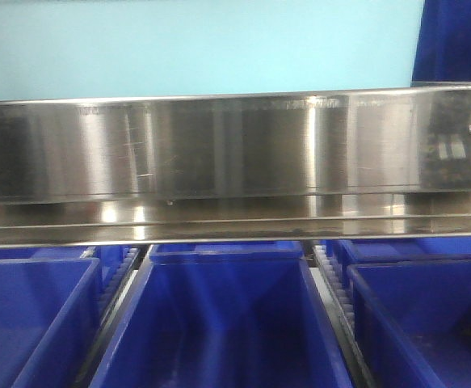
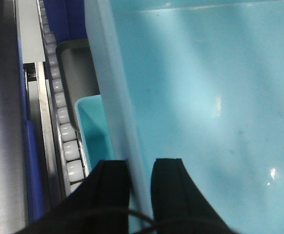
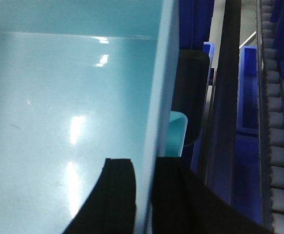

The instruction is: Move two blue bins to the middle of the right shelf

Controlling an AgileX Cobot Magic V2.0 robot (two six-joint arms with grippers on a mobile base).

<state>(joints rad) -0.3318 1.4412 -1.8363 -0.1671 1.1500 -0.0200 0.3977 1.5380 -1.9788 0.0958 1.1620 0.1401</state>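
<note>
Both arms grip the pale blue bin [image 2: 205,97].
Left gripper [image 2: 139,168] and right gripper [image 3: 145,165] each pinch a wall; the bin is still behind the steel rail [image 1: 235,145].

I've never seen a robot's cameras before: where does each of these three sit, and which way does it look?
Front view: on the robot's body, facing forward at a steel shelf rail with dark blue bins below; no robot part shows.
Left wrist view: on the left arm, looking along the left gripper, which straddles the wall of a light blue bin.
Right wrist view: on the right arm, with the right gripper likewise astride a wall.
Both wrist views apparently share that bin.
</note>
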